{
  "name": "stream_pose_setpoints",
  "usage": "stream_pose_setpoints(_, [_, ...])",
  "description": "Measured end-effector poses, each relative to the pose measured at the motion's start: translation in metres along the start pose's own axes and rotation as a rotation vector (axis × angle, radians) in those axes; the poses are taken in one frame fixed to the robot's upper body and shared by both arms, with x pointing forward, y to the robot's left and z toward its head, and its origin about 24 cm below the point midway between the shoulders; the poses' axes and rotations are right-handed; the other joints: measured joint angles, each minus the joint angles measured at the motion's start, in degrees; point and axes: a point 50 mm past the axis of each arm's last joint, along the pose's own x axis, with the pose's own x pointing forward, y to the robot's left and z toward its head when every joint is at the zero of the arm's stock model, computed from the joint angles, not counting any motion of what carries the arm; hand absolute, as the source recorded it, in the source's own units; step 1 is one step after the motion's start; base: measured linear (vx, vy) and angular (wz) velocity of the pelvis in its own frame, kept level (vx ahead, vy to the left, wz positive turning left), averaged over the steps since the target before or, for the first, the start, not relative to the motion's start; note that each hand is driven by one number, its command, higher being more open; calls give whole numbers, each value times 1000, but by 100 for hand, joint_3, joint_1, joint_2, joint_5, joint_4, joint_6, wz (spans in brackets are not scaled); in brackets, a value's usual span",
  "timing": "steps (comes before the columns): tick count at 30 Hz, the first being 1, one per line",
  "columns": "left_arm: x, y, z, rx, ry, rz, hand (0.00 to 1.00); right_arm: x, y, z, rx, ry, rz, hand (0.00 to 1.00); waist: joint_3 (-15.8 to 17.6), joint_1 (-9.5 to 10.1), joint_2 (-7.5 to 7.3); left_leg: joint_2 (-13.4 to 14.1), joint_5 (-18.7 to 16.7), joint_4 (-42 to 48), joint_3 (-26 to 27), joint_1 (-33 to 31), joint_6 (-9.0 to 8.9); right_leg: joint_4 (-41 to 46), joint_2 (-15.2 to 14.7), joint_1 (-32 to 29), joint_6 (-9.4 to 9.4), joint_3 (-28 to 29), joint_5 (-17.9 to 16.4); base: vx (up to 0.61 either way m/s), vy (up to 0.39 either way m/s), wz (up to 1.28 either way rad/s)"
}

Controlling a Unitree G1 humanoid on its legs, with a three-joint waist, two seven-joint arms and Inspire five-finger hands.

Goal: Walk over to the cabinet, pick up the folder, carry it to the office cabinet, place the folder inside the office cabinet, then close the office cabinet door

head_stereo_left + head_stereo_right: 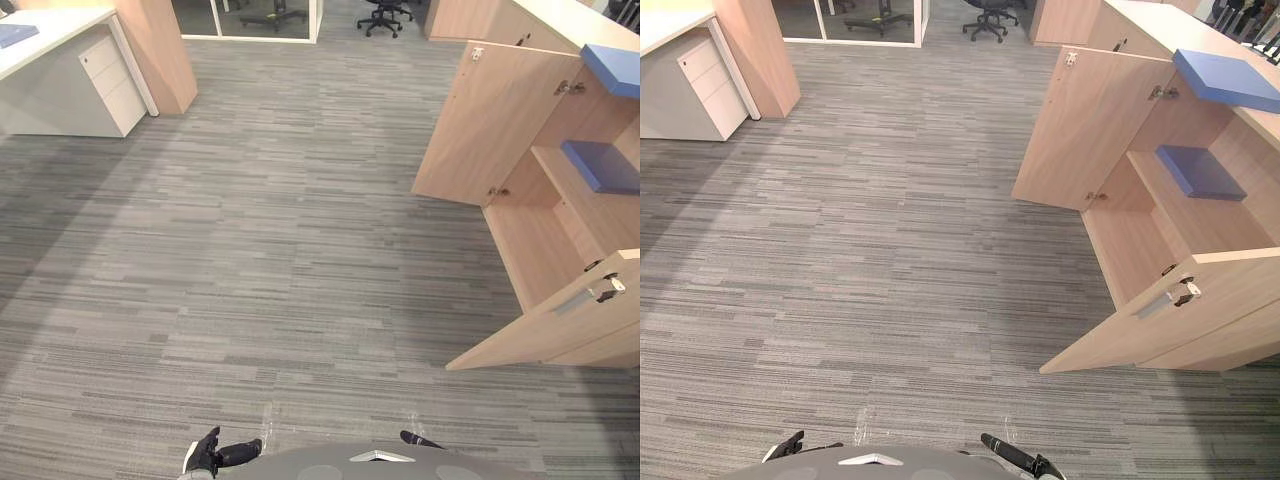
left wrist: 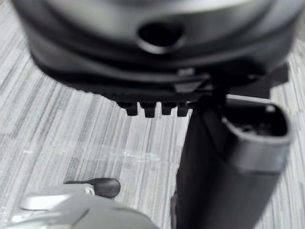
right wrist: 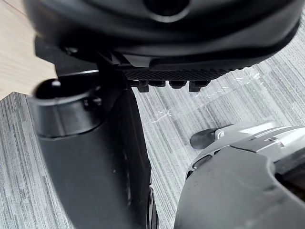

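A blue folder (image 1: pixel 15 35) lies on the white desk (image 1: pixel 55 30) at the far left. The wooden office cabinet (image 1: pixel 1200 225) stands at the right with both doors swung open. A second blue folder (image 1: pixel 1198 170) lies on its inner shelf, and a third blue folder (image 1: pixel 1225 78) rests on its top. My left hand (image 1: pixel 215 452) and right hand (image 1: pixel 420 438) hang low at my sides, far from all the folders. In the left wrist view my left hand (image 2: pixel 143 47) has relaxed fingers (image 2: pixel 155 109) and holds nothing. My right hand (image 3: pixel 167 43) is likewise open and empty.
Grey striped carpet (image 1: pixel 260 250) spreads between me and the furniture. A white drawer unit (image 1: pixel 105 85) sits under the desk. The near cabinet door (image 1: pixel 560 320) juts out over the floor at the right, the far door (image 1: pixel 485 120) beyond it. An office chair (image 1: pixel 385 15) stands at the back.
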Motion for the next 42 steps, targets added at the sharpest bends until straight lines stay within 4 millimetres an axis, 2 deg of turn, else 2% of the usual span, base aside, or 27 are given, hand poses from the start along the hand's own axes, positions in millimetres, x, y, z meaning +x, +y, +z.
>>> stream_pose_setpoints(7, [0, -1, 2, 9, -18, -10, 100, 1, 5, 6, 16, -16, 11, 100, 51, 4, 5, 1, 15, -38, -55, 79, -28, 18, -6, 90, 54, -90, -39, -43, -23, 4])
stream_pose_setpoints(26, [0, 1, 5, 28, -35, -6, 100, 1, 7, 6, 18, -16, 9, 100, 96, 4, -72, -2, 101, -212, -61, 173, -21, 15, -7, 94, 49, -130, -37, -29, -14, 1])
stream_pose_setpoints(42, [0, 1, 4, 27, -32, -12, 100, 1, 8, 6, 17, -15, 13, 100, 102, 6, -81, 3, 94, -198, -41, 200, -30, -4, -4, 131, 47, -124, -36, -42, -19, 0])
